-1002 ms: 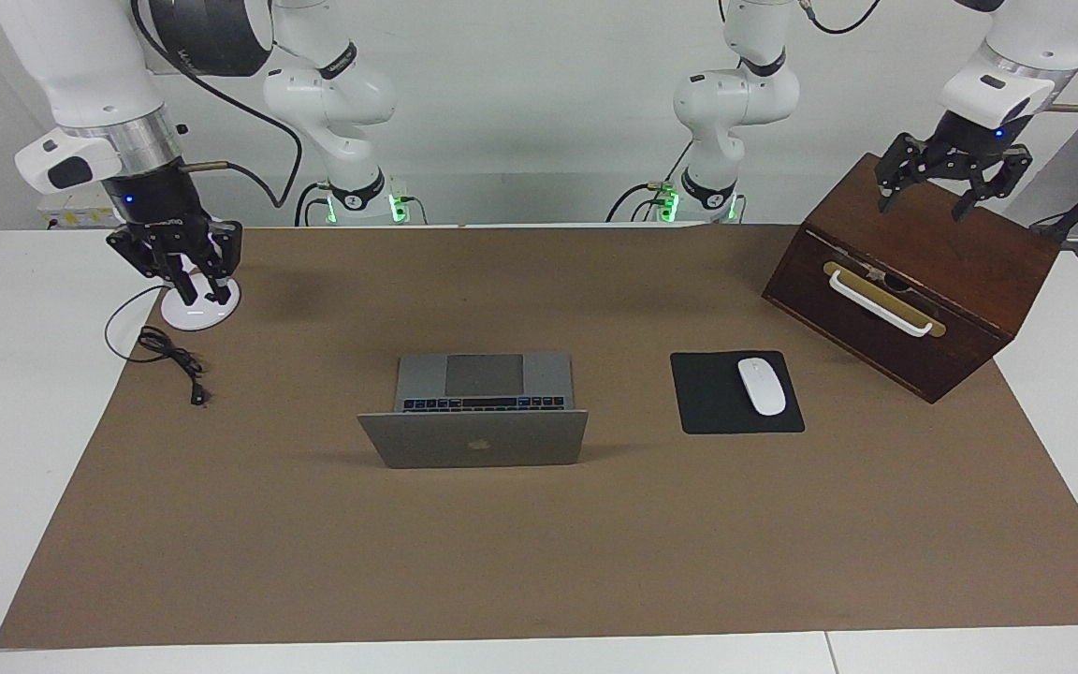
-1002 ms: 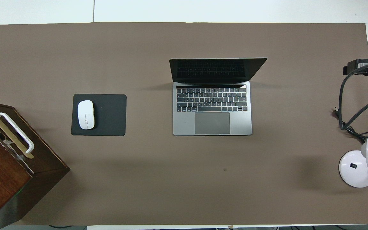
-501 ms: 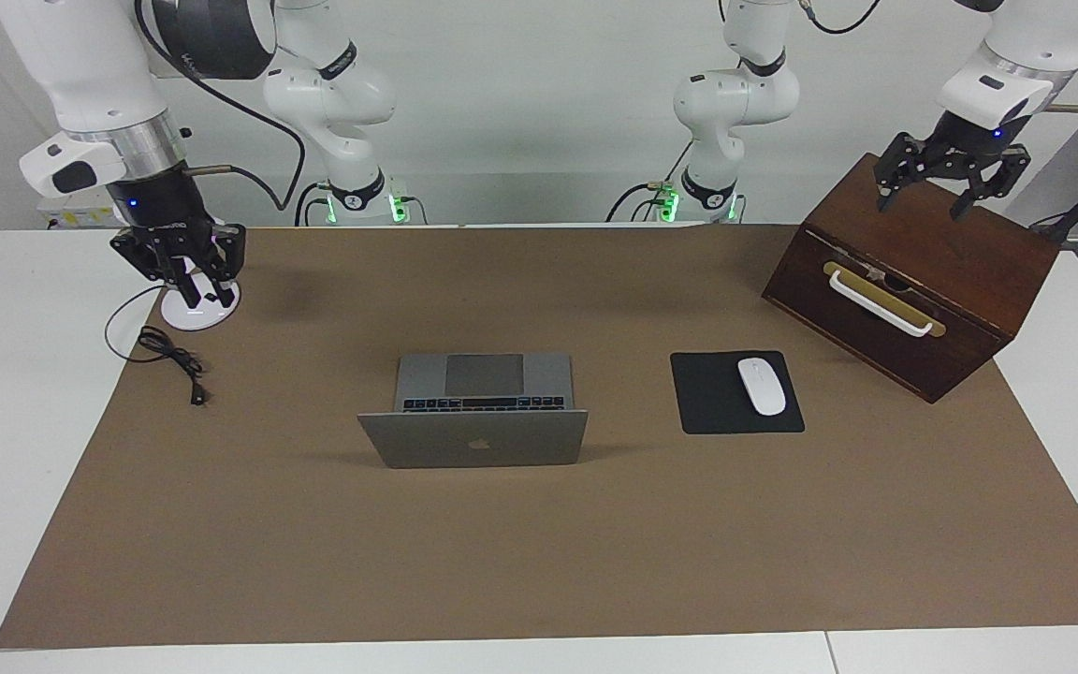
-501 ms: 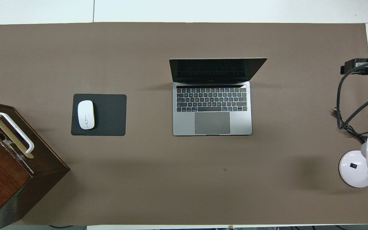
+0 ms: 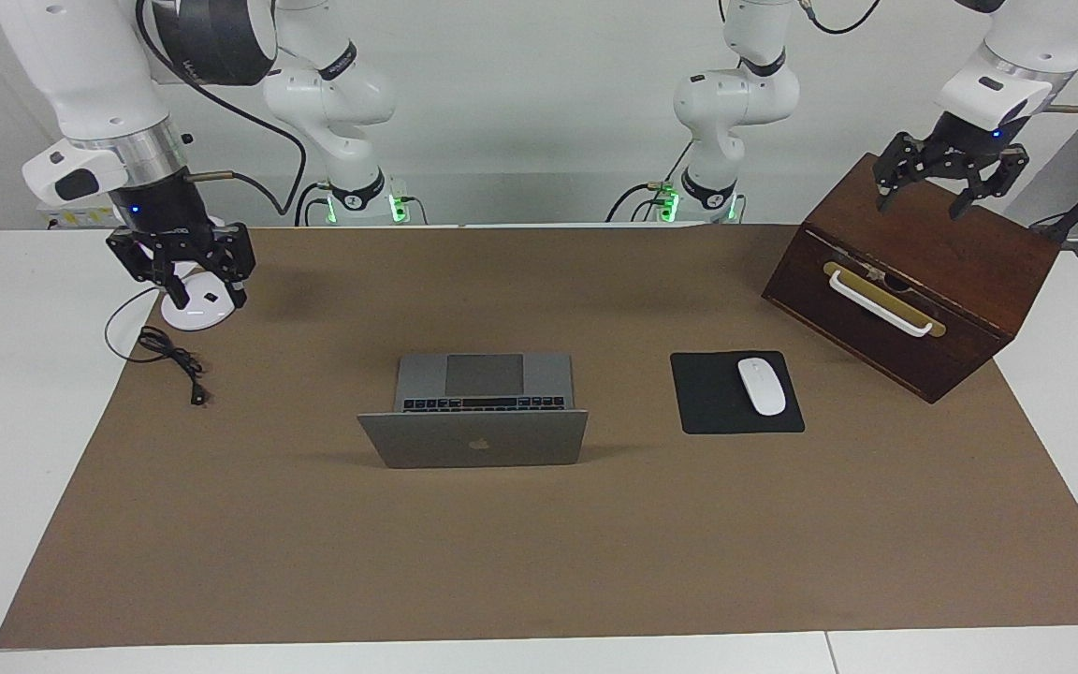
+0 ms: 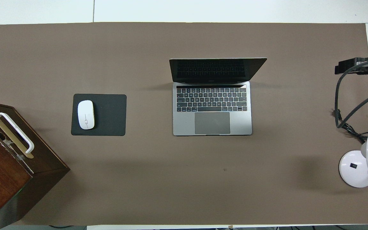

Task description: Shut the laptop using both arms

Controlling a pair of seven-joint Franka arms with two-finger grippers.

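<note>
I see my right gripper (image 5: 193, 281), fingers spread, has stayed away from the thin silver-grey metal laptop (image 5: 475, 412), which stands open; left gripper (image 5: 949, 183) splayed, waiting.

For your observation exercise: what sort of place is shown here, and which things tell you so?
Probably a robotics lab set up as a mock office desk: two white robot arms mounted at a table covered by a brown mat, with an open laptop, a mouse and a desk lamp.

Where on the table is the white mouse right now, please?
The white mouse lies on the black mouse pad, between the open laptop and the wooden drawer box, toward the left arm's end.
</note>
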